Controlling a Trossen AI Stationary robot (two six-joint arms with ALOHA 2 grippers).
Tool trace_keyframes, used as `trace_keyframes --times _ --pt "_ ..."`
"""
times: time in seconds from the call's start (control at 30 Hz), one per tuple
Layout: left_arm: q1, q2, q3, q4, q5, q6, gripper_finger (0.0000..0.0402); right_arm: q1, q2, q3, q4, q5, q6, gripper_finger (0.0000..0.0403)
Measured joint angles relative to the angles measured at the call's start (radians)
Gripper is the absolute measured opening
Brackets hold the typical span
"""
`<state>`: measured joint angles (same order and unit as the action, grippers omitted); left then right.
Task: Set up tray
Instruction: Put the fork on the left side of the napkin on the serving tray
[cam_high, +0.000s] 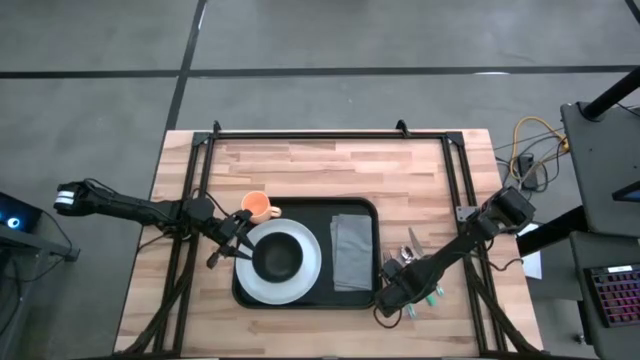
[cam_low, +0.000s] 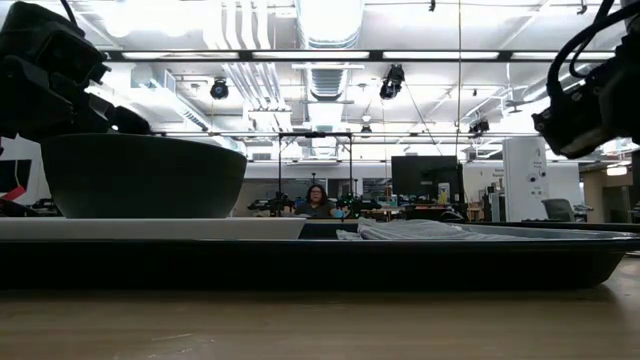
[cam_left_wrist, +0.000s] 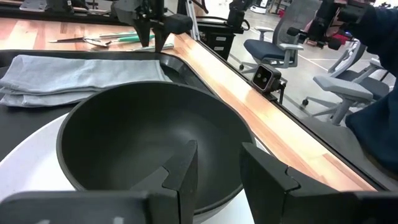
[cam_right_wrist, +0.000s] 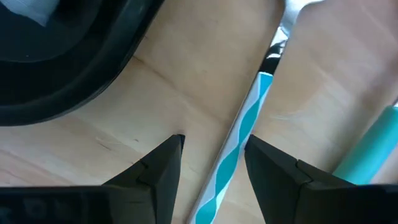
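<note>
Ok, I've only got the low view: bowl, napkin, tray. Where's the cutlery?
Observer: On the table, right of the tray, by its near corner. The cutlery isn't on the tray.
Operator: Is the right gripper on it?
Observer: The right gripper is over it, open, straddling a teal-striped handle without gripping it.
Operator: Anything I'm missing on the left?
Observer: An orange cup at the tray's far left corner, beside the left gripper, which is at the bowl.

Bare table (cam_high: 330, 165) beyond tray (cam_high: 365, 208)
</note>
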<state>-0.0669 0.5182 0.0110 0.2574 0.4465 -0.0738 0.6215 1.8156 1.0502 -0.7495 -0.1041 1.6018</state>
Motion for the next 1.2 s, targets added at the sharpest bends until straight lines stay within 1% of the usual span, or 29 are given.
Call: trace_keyframes --times 0.27,0.63,0.83,1.2 --pt "0.0 0.0 0.0 0.0 0.0 0.0 0.0099 -0.001 -0.003 -0.03 0.038 -0.006 0.041 0.0121" --pt "0.0 0.0 0.0 0.0 0.0 0.0 0.0099 -0.001 -0.002 -0.035 0.04 -0.008 0.055 0.0022" --pt "0.0 0.0 0.0 0.0 0.0 0.0 0.0099 -0.001 -0.01 -0.036 0.038 -0.005 0.074 0.0018" --pt "0.0 0.0 0.0 0.0 0.0 0.0 0.0099 0.001 -0.035 -0.041 0.012 -0.002 0.198 0.0017"
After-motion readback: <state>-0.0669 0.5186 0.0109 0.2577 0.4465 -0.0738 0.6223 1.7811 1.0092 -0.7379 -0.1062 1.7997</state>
